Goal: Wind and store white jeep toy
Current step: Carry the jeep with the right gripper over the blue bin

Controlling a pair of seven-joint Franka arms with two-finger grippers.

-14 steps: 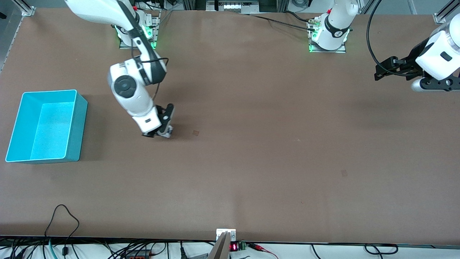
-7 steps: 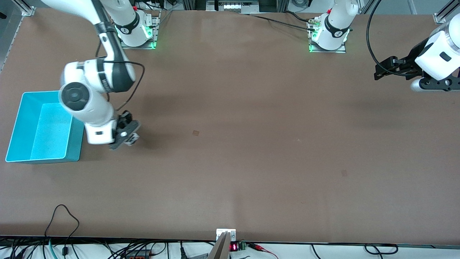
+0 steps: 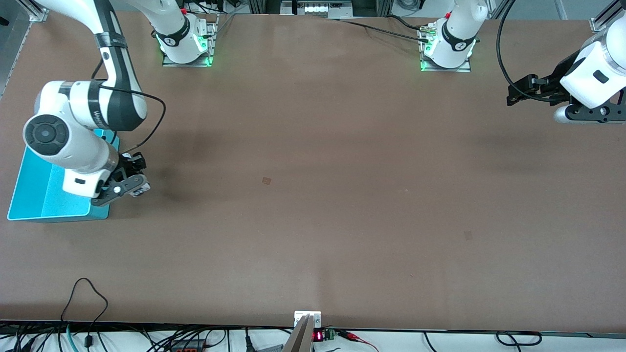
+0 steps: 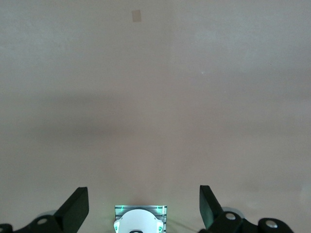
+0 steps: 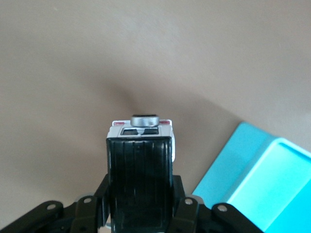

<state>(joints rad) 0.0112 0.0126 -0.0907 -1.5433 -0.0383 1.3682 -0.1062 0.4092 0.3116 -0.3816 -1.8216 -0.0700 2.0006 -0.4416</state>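
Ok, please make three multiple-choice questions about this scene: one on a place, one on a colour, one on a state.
1. Where is the right claw?
A. over the table beside the bin
B. inside the bin
C. at the left arm's end

2. What colour is the bin?
A. red
B. turquoise
C. black

3. What is the state of the left claw?
A. shut on the toy
B. shut on nothing
C. open

Key: 1 A, it hangs just outside the bin's wall; 2 B, the walls are turquoise; 3 C, its fingers stand wide apart, while the white jeep toy sits in the right claw.
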